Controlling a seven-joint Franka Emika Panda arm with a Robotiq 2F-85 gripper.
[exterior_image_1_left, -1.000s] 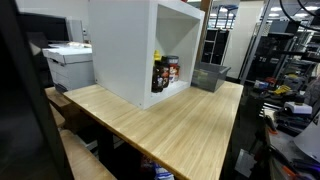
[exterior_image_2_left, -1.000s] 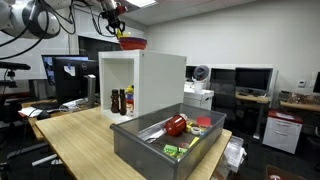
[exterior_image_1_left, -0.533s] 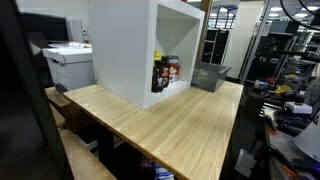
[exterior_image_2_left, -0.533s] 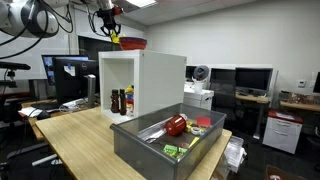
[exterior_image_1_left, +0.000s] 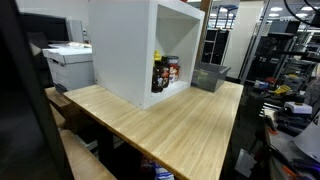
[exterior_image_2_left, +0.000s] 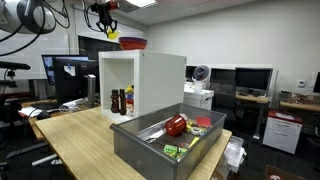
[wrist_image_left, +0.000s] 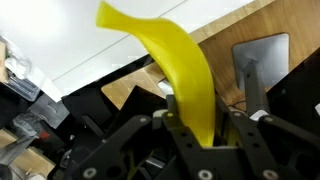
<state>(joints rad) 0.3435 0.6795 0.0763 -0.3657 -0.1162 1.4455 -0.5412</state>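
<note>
Banana (wrist_image_left: 175, 70), bright yellow, smooth and gently curved, with a plastic sheen, stands nearly upright in the wrist view. Its lower end is pinched between the two black fingers (wrist_image_left: 236, 128) of the robot's black pincer (wrist_image_left: 203, 128), and its tapered tip arcs away to one side. The pincer is clenched firmly on the fruit.

In an exterior view the pincer (exterior_image_2_left: 108, 25) hangs high in the air with the banana (exterior_image_2_left: 113, 35) showing as a yellow fleck under it, above the top of the tall white open-fronted cabinet box (exterior_image_2_left: 160, 80). A red bowl (exterior_image_2_left: 132, 43) sits on the cabinet's top, just beside and slightly below the fruit; whether they touch I cannot tell.

Dark bottles (exterior_image_2_left: 122, 101) stand on the floor of the cabinet's open compartment. A grey rectangular bin (exterior_image_2_left: 140, 150) rests on the pale wooden table (exterior_image_2_left: 75, 135) in front of the cabinet, holding a red round item (exterior_image_2_left: 176, 125) among small packets. A white storage box (exterior_image_1_left: 68, 62) stands behind the table's far corner.
</note>
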